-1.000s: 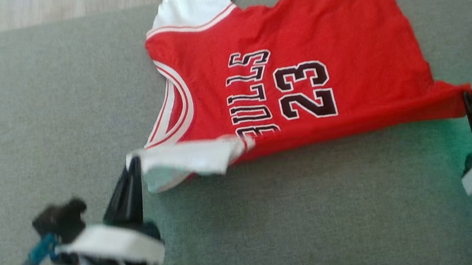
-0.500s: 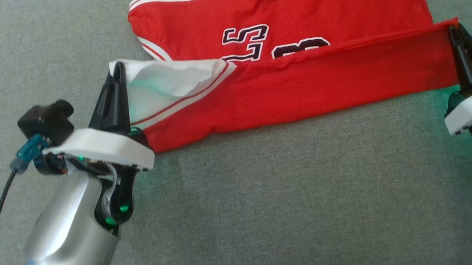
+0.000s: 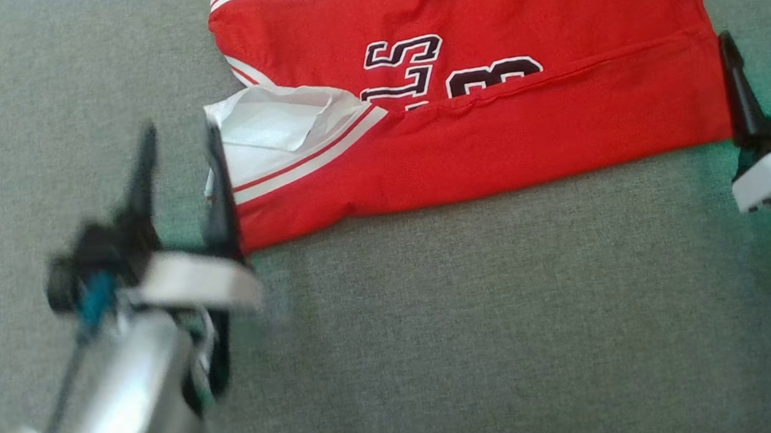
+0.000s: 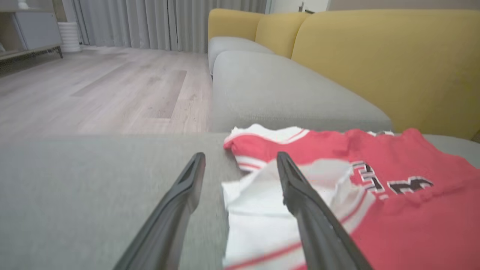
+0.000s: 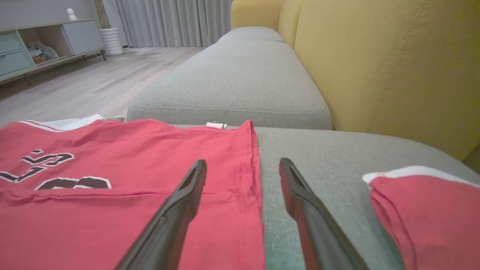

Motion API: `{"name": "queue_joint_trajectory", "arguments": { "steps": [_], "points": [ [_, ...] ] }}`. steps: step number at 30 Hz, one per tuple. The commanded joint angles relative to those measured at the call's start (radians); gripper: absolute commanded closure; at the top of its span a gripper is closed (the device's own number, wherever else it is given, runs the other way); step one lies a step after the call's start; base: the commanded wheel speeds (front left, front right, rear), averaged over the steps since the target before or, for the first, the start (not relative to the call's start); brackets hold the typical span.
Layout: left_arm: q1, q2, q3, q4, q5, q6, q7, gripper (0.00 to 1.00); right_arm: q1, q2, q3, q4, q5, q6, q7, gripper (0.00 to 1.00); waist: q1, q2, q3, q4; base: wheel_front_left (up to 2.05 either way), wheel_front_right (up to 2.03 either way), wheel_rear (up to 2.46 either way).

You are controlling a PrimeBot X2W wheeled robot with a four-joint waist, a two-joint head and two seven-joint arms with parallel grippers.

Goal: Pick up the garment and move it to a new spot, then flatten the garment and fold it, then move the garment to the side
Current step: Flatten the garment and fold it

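The garment is a red jersey with white trim and dark lettering, lying on the grey cushion with its near edge folded back over the print. A white shoulder piece lies turned over at the fold's left end. My left gripper stands open at that left end, its right finger against the white cloth, nothing held. At the fold's right corner my right gripper is open too, its left finger over the red hem and its right finger over bare cushion.
The grey sofa cushion stretches toward me. A second red and white cloth lies to the right of my right gripper. Yellow backrests rise behind, another grey cushion continues beyond, and wooden floor lies off to the left.
Both grippers had carried the near edge up over the jersey and have now opened and let it go. The fold lies flat. The left arm is blurred, moving.
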Motion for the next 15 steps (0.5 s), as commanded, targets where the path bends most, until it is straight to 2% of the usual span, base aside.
{"name": "queue_joint_trajectory", "arguments": {
  "steps": [1, 5, 9, 15],
  "points": [
    [0.043, 0.017, 0.040, -0.038, 0.017, 0.012, -0.009, 0.00, 0.034, -0.003, 0.003, -0.029, -0.004, -0.001, -0.006, 0.00, 0.0000, 0.0000, -0.001, -0.002, 0.00, 0.00, 0.00],
    [0.123, -0.001, 0.042, -0.048, 0.025, 0.020, -0.009, 0.00, 0.053, 0.007, -0.011, -0.039, -0.010, -0.001, -0.006, 0.00, 0.0000, 0.0000, -0.002, -0.005, 0.00, 0.00, 0.00],
    [0.173, -0.013, 0.046, 0.008, 0.009, 0.042, 0.005, 0.00, 0.061, 0.017, -0.017, -0.042, -0.017, -0.001, -0.006, 0.00, 0.0000, 0.0000, -0.002, -0.010, 0.00, 0.00, 0.00],
    [0.166, -0.022, 0.043, 0.088, -0.025, 0.026, 0.054, 0.00, 0.063, 0.030, -0.015, -0.032, -0.021, -0.001, -0.006, 0.00, 0.0000, 0.0000, -0.008, -0.017, 0.00, 0.00, 0.00]
  ]
}}
